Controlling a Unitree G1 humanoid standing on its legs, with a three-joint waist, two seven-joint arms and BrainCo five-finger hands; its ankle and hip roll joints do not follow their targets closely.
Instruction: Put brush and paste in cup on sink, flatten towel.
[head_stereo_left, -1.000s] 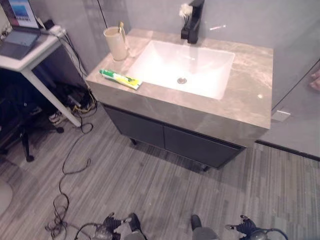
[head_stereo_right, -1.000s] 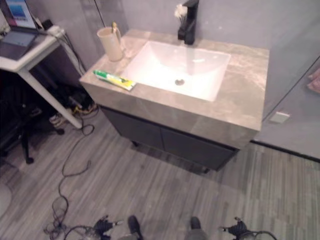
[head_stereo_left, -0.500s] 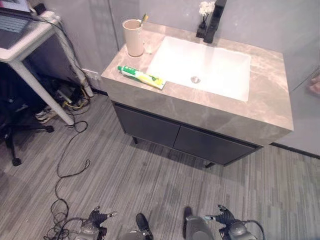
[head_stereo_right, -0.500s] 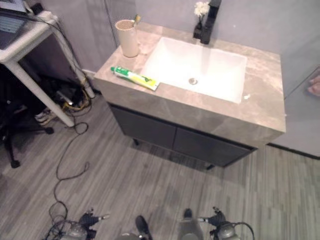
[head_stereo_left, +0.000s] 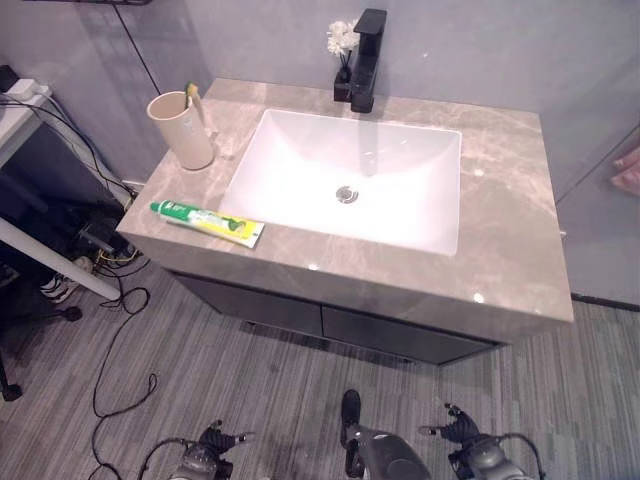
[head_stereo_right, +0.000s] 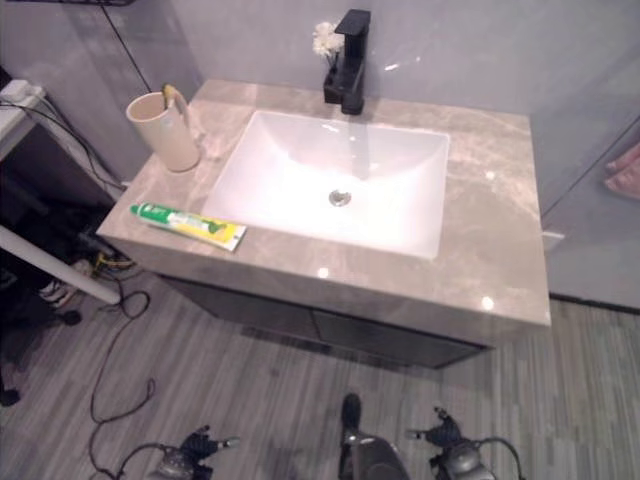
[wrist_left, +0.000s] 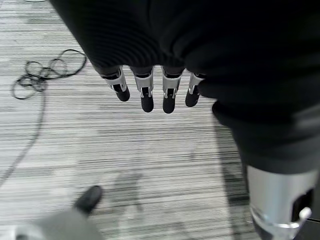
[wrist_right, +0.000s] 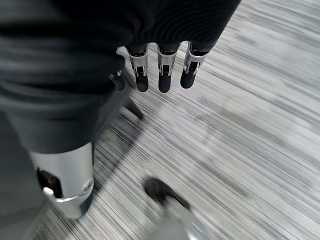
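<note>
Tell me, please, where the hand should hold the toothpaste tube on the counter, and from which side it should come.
Grip the toothpaste tube across its flat middle, coming from above: it lies flat near the counter's front left edge, long sides free.

Head stereo pair looks steeply down from above, sharing counter and sink. Wrist cameras face floor past own fingers, close.
</note>
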